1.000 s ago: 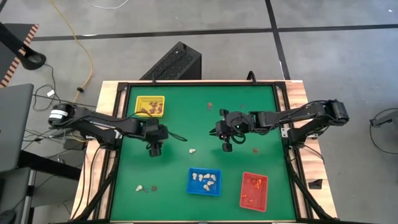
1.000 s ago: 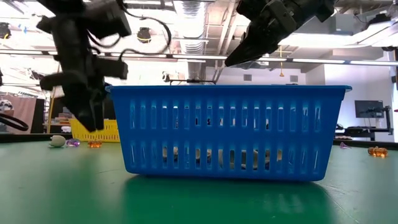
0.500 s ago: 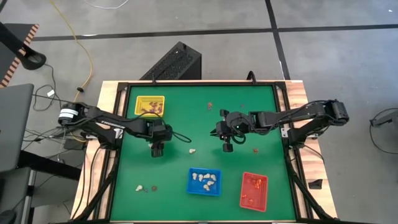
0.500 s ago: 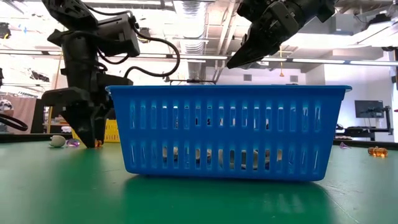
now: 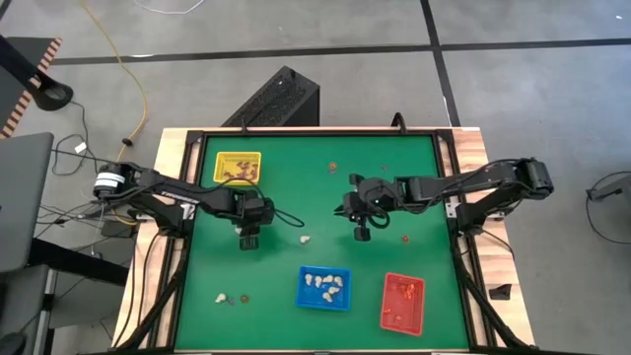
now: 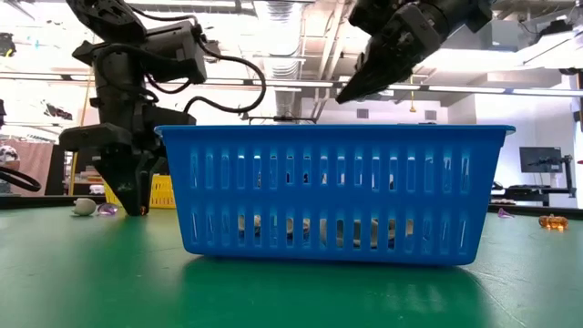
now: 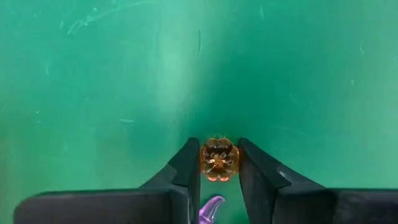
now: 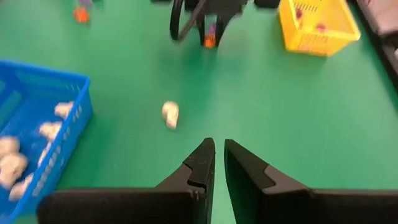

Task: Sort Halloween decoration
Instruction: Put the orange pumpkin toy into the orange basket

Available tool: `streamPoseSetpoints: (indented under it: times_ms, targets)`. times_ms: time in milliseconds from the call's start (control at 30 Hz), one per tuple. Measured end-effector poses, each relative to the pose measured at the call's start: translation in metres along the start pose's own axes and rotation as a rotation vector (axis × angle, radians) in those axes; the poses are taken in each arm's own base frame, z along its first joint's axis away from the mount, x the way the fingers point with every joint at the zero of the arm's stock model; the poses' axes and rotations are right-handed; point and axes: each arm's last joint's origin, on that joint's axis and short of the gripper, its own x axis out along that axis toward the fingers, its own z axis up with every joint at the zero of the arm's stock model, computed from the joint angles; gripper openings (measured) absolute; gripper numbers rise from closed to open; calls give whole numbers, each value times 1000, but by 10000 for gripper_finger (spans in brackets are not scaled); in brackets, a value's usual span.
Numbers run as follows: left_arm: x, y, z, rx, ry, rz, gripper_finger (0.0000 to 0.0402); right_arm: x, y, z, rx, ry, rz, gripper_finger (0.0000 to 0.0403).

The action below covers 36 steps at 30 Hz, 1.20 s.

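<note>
My left gripper point(image 5: 249, 240) stands left of the table's middle, pointing steeply down, shut on a small orange trinket point(image 7: 219, 159). A purple trinket point(image 7: 211, 208) lies on the mat close behind the fingers. My right gripper point(image 5: 362, 234) hovers high over the table's middle point(image 6: 351, 91), shut on nothing. A whitish trinket point(image 5: 305, 238) lies on the mat between the two grippers. The blue tray point(image 5: 324, 288) holds whitish trinkets, the red tray point(image 5: 402, 302) orange ones and the yellow tray point(image 5: 238, 168) dark ones. My left gripper pinches the orange trinket by two opposite sides point(image 7: 206, 163) between its two fingers point(image 7: 188, 163). The fingers come from above, pointing steeply down. The trinket sits on the green mat.
Loose trinkets point(image 5: 402, 238) lie near the left front point(image 5: 229, 297), toward the far edge point(image 5: 332, 168) and right of my right gripper. In the low view the blue tray point(image 6: 337, 191) stands close in front and hides the table's middle.
My left gripper has sunk to the mat. Its fingers, wide apart half a second ago, have shut on the orange trinket.
</note>
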Motion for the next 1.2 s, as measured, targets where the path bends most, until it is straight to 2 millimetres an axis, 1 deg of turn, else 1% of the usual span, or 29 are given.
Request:
streamPoseSetpoints:
  times_ms: [100,167,267,367,433,533,600,700,767,900,1000,1100,1200]
  targets:
    - [-10,-1,8,-5,-42,-37,86,-5,1,-5,5,54,9,68]
    - [-22,-5,22,-10,-158,-82,95,-12,1,-8,26,95,12,68]
    - [-34,-18,41,-23,-374,-182,92,-24,1,-11,68,135,13,68]
    - [-46,-41,66,21,-669,-284,77,-35,1,-10,104,136,10,68]
    - [-49,-60,80,76,-858,-322,71,-42,0,-10,130,130,7,68]
    - [-44,-87,98,142,-1097,-361,70,-52,1,-9,174,122,-12,68]
    - [-37,-102,112,164,-1184,-391,76,-58,3,-8,199,110,-55,68]
    - [-17,-125,142,209,-1194,-452,81,-69,7,-8,222,96,-137,68]
    - [-4,-140,166,239,-1199,-495,82,-77,11,-8,234,83,-178,68]
    - [10,-162,215,281,-1218,-554,83,-95,21,-12,269,84,-213,68]
    - [22,-176,247,305,-1173,-556,83,-109,28,-18,313,97,-239,68]
    - [34,-188,274,355,-1097,-536,83,-121,35,-26,348,129,-281,68]
    - [44,-197,294,381,-1041,-513,84,-129,40,-34,354,156,-331,68]
